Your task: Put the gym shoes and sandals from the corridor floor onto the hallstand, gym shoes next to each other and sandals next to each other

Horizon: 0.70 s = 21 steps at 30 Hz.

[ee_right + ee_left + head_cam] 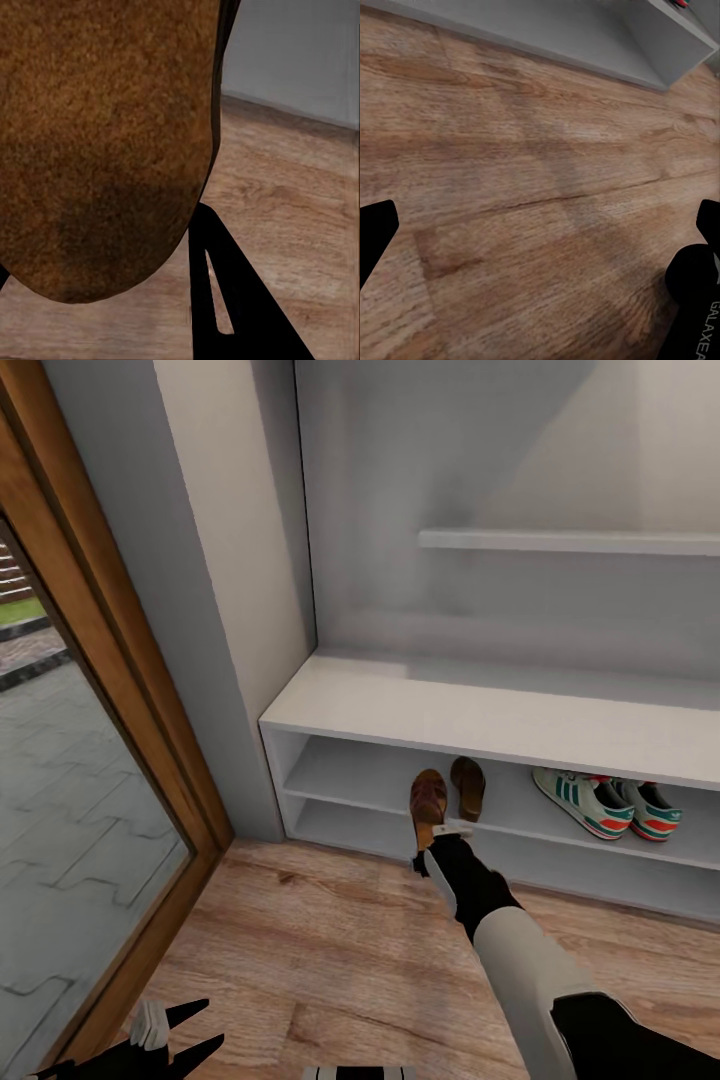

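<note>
Reaching toward the hallstand [470,710], the right gripper [437,838] is clamped on one brown sandal [428,800], held at the front edge of the upper shelf row. The second sandal [468,785] lies just beside it on that shelf. Both gym shoes [600,802] sit together farther right on the same shelf. The left gripper [165,1032] is spread, grasping nothing, over the wood-plank floor [330,950].
</note>
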Available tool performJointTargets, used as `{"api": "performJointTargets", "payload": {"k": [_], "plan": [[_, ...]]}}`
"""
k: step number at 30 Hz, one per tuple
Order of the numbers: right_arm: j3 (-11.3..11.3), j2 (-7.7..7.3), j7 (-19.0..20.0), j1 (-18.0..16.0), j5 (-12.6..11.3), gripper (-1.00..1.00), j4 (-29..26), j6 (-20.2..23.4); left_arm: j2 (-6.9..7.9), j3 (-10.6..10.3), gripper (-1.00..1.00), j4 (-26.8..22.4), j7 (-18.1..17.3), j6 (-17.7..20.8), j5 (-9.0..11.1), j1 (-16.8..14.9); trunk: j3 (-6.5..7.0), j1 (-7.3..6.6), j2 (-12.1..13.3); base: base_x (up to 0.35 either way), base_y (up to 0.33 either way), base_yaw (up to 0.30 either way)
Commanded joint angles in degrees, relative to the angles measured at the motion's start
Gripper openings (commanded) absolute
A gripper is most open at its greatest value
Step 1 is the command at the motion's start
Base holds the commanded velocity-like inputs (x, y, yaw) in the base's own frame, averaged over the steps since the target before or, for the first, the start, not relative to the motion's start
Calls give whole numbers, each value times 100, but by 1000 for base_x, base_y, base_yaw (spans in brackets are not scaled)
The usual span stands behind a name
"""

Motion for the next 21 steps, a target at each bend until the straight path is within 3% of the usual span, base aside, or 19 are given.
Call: {"api": "performJointTargets", "payload": {"k": [1, 8, 17, 21], "plan": [[12, 0, -12, -1, 34, -100, -109, 55, 0, 4, 100, 4, -15, -36, 7, -3, -5, -1, -2, 0, 0, 0], [7, 0, -13, -1, 41, -100, -278, 59, 0, 4, 100, 4, -15, -36, 7, -3, -5, -1, -2, 38, 0, 0], [0, 0, -8, -1, 41, -100, -246, 55, -8, 4, 100, 1, -15, -36, 7, -3, -5, -1, -2, 180, 0, 0], [-102, 0, -5, -1, 41, -100, -235, 55, -53, -1, 100, -3, -15, -36, -3, -3, -5, -1, -2, 35, 0, 0]]}}
